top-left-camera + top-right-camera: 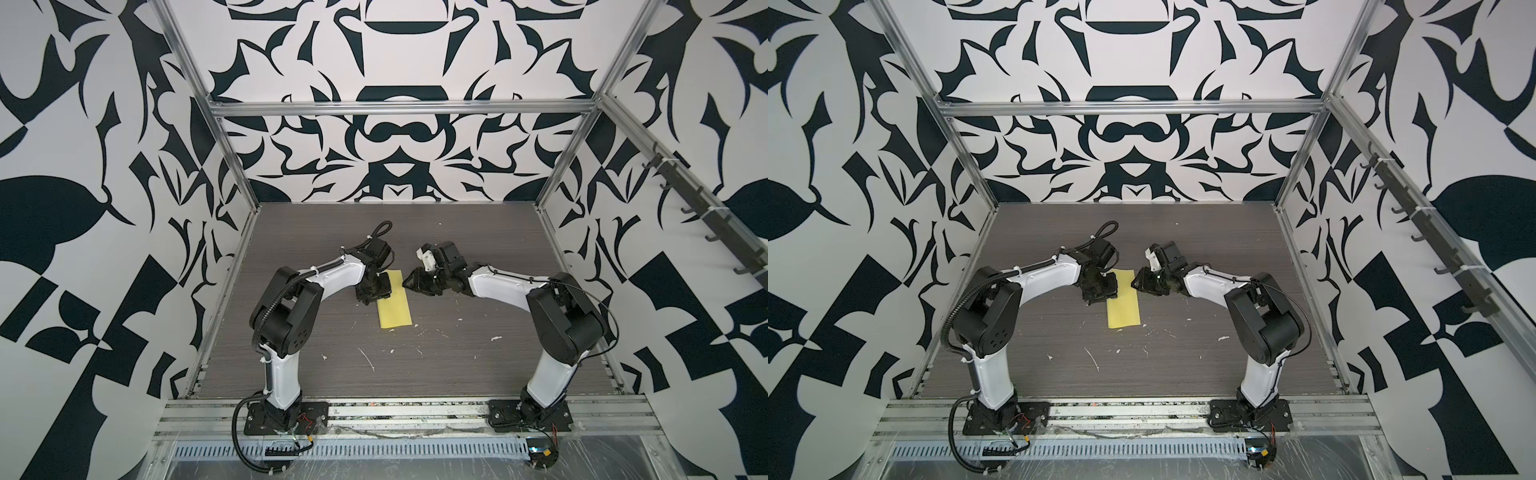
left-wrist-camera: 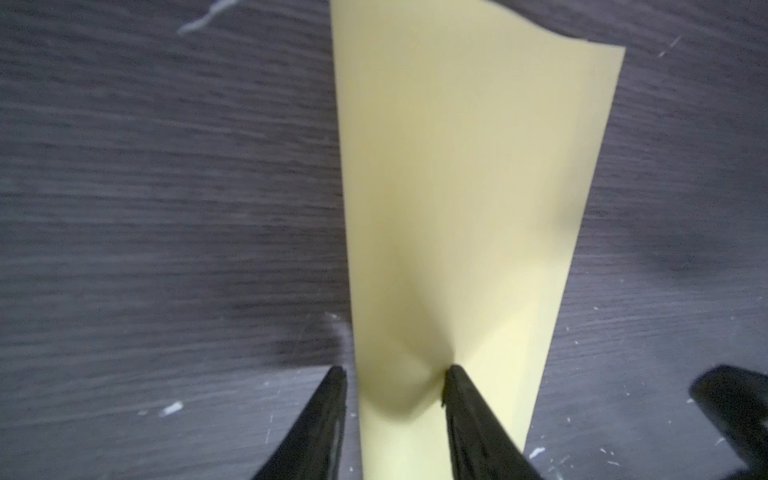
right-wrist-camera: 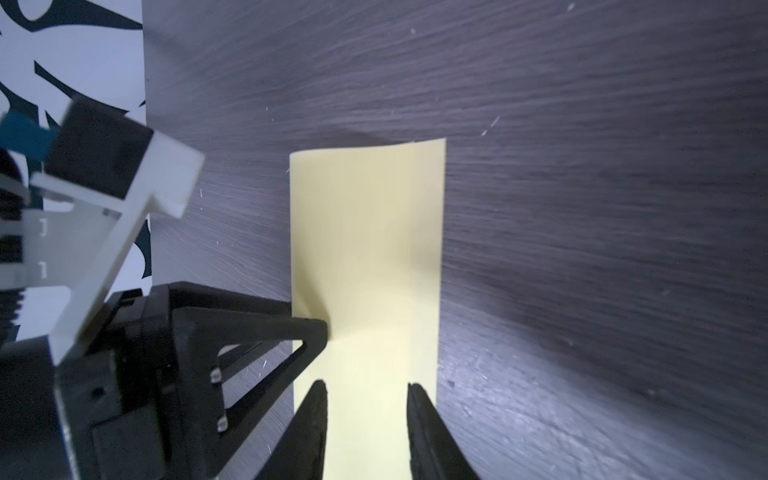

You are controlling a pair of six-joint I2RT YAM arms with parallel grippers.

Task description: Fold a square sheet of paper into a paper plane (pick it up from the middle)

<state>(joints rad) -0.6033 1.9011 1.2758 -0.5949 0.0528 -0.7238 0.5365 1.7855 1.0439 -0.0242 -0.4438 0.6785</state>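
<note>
One folded yellow paper sheet lies on the tabletop. Two grippers flank it: the left gripper is spread, one fingertip pressing the sheet; the right gripper is spread over it.

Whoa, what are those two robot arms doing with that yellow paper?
They're working on a thin yellow paper sheet, which looks folded into a long strip and lies on the dark wood-grain table. The left tool straddles the strip's left edge: one fingertip presses a dimple into the paper, the other sits just off it. The right tool is over the opposite side, jaws apart. Neither has pinched it, and it isn't a plane yet.
</note>
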